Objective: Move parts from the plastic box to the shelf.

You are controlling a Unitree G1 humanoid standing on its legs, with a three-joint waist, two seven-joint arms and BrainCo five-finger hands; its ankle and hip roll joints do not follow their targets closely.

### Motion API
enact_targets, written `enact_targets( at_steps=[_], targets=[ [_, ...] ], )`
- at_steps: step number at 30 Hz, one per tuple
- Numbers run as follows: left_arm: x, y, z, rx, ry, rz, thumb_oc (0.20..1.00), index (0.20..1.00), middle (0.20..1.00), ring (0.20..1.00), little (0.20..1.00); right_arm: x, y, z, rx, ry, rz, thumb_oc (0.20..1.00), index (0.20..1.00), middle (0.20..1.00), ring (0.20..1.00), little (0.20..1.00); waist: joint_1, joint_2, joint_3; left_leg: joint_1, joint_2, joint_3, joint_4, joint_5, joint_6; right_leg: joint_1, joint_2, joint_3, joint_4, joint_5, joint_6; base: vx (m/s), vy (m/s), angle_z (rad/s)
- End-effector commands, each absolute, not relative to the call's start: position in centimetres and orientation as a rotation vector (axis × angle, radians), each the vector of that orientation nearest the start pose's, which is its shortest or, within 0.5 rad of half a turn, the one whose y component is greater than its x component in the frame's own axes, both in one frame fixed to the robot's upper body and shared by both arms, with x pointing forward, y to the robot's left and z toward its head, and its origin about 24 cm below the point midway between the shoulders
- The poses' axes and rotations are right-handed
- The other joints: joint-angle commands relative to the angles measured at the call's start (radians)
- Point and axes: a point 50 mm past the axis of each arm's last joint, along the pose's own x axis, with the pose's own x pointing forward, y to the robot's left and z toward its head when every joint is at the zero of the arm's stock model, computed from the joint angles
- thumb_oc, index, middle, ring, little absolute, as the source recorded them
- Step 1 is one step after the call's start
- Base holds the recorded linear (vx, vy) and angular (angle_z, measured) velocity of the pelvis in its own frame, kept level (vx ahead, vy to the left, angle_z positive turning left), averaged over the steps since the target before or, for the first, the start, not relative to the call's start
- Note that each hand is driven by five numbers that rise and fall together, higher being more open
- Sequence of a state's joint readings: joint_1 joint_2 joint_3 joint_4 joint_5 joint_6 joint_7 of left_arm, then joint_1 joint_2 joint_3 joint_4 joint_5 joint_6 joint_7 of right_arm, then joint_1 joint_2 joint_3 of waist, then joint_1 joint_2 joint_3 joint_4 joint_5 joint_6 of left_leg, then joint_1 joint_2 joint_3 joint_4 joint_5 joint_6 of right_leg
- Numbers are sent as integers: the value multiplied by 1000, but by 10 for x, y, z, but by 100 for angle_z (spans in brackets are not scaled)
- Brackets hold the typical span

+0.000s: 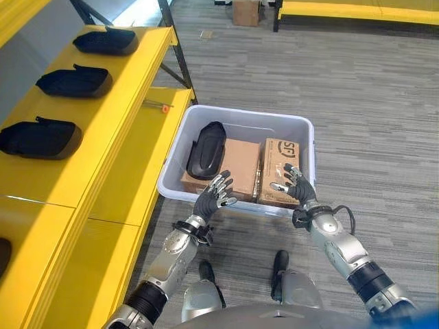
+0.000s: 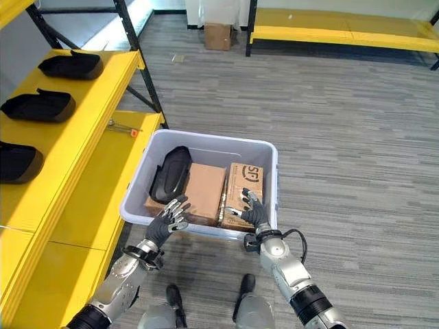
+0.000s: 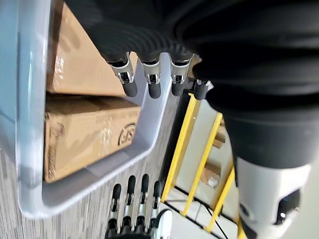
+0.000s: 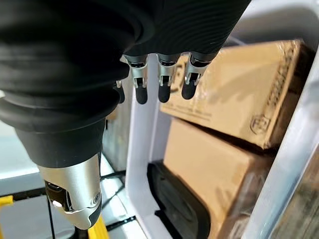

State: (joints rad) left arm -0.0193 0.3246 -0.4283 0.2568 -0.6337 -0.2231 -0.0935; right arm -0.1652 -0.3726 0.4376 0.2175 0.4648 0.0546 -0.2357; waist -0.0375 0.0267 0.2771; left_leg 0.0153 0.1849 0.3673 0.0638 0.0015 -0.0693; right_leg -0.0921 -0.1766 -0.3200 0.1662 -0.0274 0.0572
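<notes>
Both hands hover at the near rim of the plastic box (image 1: 302,130), left hand (image 1: 212,197) and right hand (image 1: 296,185), fingers spread, holding nothing. One black part (image 1: 206,149) lies inside, apparently atop the left of two cardboard boxes (image 1: 236,164); beside the box, more parts (image 1: 75,81) line the yellow shelf (image 1: 103,130).

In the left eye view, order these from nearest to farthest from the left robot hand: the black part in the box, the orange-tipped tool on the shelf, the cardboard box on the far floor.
From the left robot hand:
1. Black part, in the plastic box, just beyond.
2. Orange-tipped tool, on the lower shelf, farther left.
3. Cardboard box, on the far floor, at the top.
</notes>
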Motion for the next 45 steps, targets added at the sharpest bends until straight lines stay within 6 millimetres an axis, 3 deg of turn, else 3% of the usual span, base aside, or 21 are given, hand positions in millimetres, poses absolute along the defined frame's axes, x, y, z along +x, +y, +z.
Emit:
enact_targets(
  at_steps=[1, 2, 4, 5, 6, 7, 9, 10, 12, 13, 16, 17, 18, 19, 20, 21, 22, 24, 25, 38, 45],
  targets=[
    [241, 140, 15, -256, 39, -296, 1000, 1000, 1000, 1000, 1000, 276, -128, 42, -26, 49, 181, 1000, 1000, 1000, 1000, 1000, 23, -53, 14, -34, 11, -40, 395, -73, -2, 55, 11, 34, -15, -41, -26, 64, -61, 16],
    [241, 144, 14, -277, 42, -271, 1000, 1000, 1000, 1000, 1000, 276, -127, 41, -25, 50, 183, 1000, 1000, 1000, 1000, 1000, 36, -55, 21, -96, 9, -82, 430, -15, -2, 59, 19, 47, -24, -31, -43, 75, 16, 25],
    [241, 146, 13, -298, 45, -257, 1000, 1000, 1000, 1000, 1000, 277, -126, 41, -17, 59, 189, 1000, 1000, 1000, 1000, 1000, 46, -52, 28, -111, 17, -106, 395, 5, -6, 69, 24, 62, -21, -38, -41, 73, 118, -16],
    [241, 148, 12, -310, 48, -244, 1000, 1000, 1000, 1000, 1000, 278, -124, 41, -19, 61, 194, 1000, 1000, 1000, 1000, 1000, 50, -48, 26, -100, 30, -110, 326, 18, -8, 71, 24, 70, -16, -43, -36, 185, 454, -49],
    [239, 153, 11, -282, 48, -225, 1000, 1000, 1000, 1000, 1000, 279, -122, 43, -22, 69, 196, 1000, 1000, 1000, 1000, 1000, 59, -29, 17, -65, 77, -147, 84, 106, -35, 74, 20, 80, -6, -50, -17, 197, 500, -24],
    [239, 153, 10, -273, 47, -228, 1000, 1000, 1000, 1000, 1000, 279, -122, 43, -21, 71, 197, 1000, 1000, 1000, 1000, 1000, 61, -26, 16, -63, 86, -156, 54, 120, -41, 75, 19, 82, -4, -52, -15, 228, 605, -5],
    [234, 152, 8, -244, 49, -277, 1000, 1000, 1000, 1000, 1000, 277, -125, 41, -19, 81, 172, 1000, 1000, 1000, 1000, 1000, 70, -23, 16, -77, 163, -226, -62, 238, -72, 83, 8, 113, 17, -70, -13, 171, 462, -4],
    [233, 151, 7, -235, 50, -289, 1000, 1000, 1000, 1000, 1000, 277, -126, 41, -16, 81, 161, 1000, 1000, 1000, 1000, 1000, 70, -25, 18, -80, 172, -235, -69, 250, -74, 85, 5, 118, 24, -76, -15, 152, 546, -26],
    [231, 150, 3, -247, 70, -294, 1000, 1000, 1000, 1000, 1000, 281, -136, 38, -21, 91, 123, 1000, 1000, 1000, 1000, 1000, 68, -25, 25, -81, 162, -261, -48, 168, -64, 75, -24, 144, 67, -100, -3, 119, 631, -59],
    [233, 148, 2, -245, 78, -304, 1000, 1000, 1000, 1000, 1000, 279, -140, 34, -12, 104, 110, 1000, 1000, 1000, 1000, 1000, 57, -18, 25, -56, 132, -237, -30, 121, -58, 65, -43, 145, 99, -105, 15, 80, 634, -83],
    [235, 148, 2, -184, 75, -333, 1000, 1000, 1000, 1000, 1000, 272, -145, 28, 9, 106, 117, 1000, 1000, 1000, 1000, 1000, 42, -35, 26, -31, 65, -183, 10, 52, -27, 73, -93, 157, 74, -43, 80, 53, 499, -79],
    [233, 152, 1, -152, 76, -337, 1000, 1000, 1000, 1000, 1000, 268, -142, 26, 28, 106, 119, 1000, 1000, 1000, 1000, 1000, 51, -46, 26, -16, 35, -140, 16, 28, -1, 87, -129, 120, 50, 5, 90, 65, 457, -7],
    [230, 156, 0, -145, 78, -312, 1000, 1000, 1000, 1000, 1000, 266, -137, 25, 41, 119, 146, 1000, 1000, 1000, 1000, 1000, 71, -52, 31, 8, 32, -69, 21, 10, 8, 94, -157, 23, 59, 31, 91, 139, 423, -57],
    [226, 161, 0, -151, 77, -248, 1000, 1000, 1000, 1000, 1000, 268, -123, 26, 52, 115, 209, 1000, 1000, 1000, 1000, 1000, 100, -55, 49, 69, 46, 28, 2, -19, 9, 95, -197, -107, 113, 57, 115, 145, 255, -114],
    [225, 162, 0, -147, 78, -238, 1000, 1000, 1000, 1000, 1000, 269, -120, 28, 51, 111, 224, 1000, 1000, 1000, 1000, 1000, 103, -55, 54, 79, 47, 41, -8, -20, 11, 86, -192, -122, 116, 57, 116, 133, 111, -169],
    [226, 162, 2, -142, 75, -232, 1000, 1000, 1000, 1000, 1000, 272, -116, 32, 47, 102, 233, 1000, 1000, 1000, 1000, 1000, 99, -55, 61, 86, 44, 46, -25, -20, 11, 73, -155, -119, 86, 45, 115, 82, -16, -137],
    [228, 159, 5, -144, 70, -246, 1000, 1000, 1000, 1000, 1000, 274, -115, 35, 46, 90, 221, 1000, 1000, 1000, 1000, 1000, 82, -60, 71, 78, 25, 11, -28, -30, 16, 46, -93, -58, 34, 29, 111, 23, -64, -90],
    [230, 157, 7, -150, 65, -256, 1000, 1000, 1000, 1000, 1000, 276, -117, 38, 38, 72, 205, 1000, 1000, 1000, 1000, 1000, 63, -58, 80, 47, 13, -17, -21, -17, 27, 10, -53, 14, 15, 35, 95, -55, -84, 24],
    [238, 156, 16, -167, 31, -278, 1000, 1000, 1000, 1000, 1000, 282, -120, 47, 33, 33, 188, 1000, 1000, 1000, 1000, 1000, 52, -49, 96, 11, 4, -38, -28, -3, 22, 11, -10, 57, -17, 24, 69, -77, -94, 87],
    [252, 138, 35, -256, -31, -278, 1000, 1000, 1000, 1000, 1000, 301, -127, 51, 10, 72, 39, 1000, 1000, 1000, 1000, 1000, 62, -13, 115, -45, -3, -84, -53, 37, -4, 12, 26, 24, -46, -9, 11, 38, -23, 23],
    [253, 130, 36, -270, -25, -265, 1000, 1000, 1000, 1000, 1000, 308, -121, 54, 18, 85, 13, 1000, 1000, 1000, 1000, 1000, 66, -2, 138, -60, -4, -94, -57, 44, -9, -12, 33, 22, -30, -17, 1, 5, 3, 1]
  ],
)
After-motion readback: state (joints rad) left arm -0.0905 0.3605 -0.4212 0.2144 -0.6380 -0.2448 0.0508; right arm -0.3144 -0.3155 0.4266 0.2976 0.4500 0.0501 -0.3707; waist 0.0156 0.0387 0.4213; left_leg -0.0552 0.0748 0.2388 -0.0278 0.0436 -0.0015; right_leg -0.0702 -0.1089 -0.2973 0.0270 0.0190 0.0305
